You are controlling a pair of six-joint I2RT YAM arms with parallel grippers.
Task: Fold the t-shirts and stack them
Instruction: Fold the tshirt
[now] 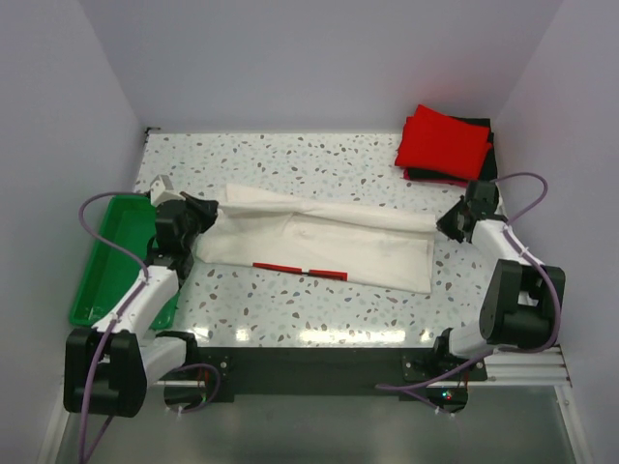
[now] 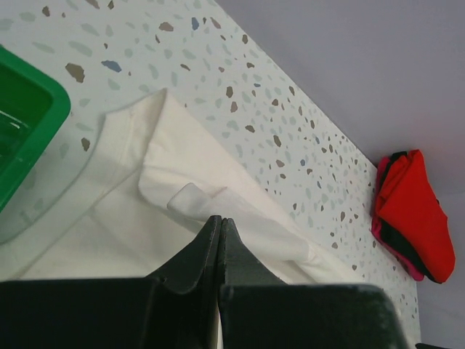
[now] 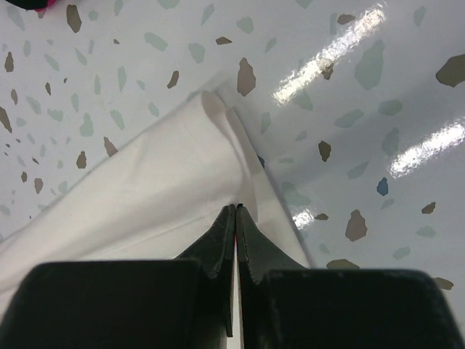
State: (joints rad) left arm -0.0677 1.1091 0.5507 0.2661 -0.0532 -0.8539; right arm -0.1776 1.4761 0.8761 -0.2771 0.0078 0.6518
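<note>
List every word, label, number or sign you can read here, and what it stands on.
None can be read. The cream-white t-shirt shows only a plain red strip at its near edge; the folded red t-shirt, green tray and speckled table bear no writing.

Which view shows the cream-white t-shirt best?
Top external: the whole cream-white t-shirt lies across the table, red edge stripe included. Left wrist shows only one folded end; right wrist only one corner.

Bright, even light from above.
White glare streaks my glossy bench [image 1: 319,309] along its near edge; shadows fall soft, faint.
</note>
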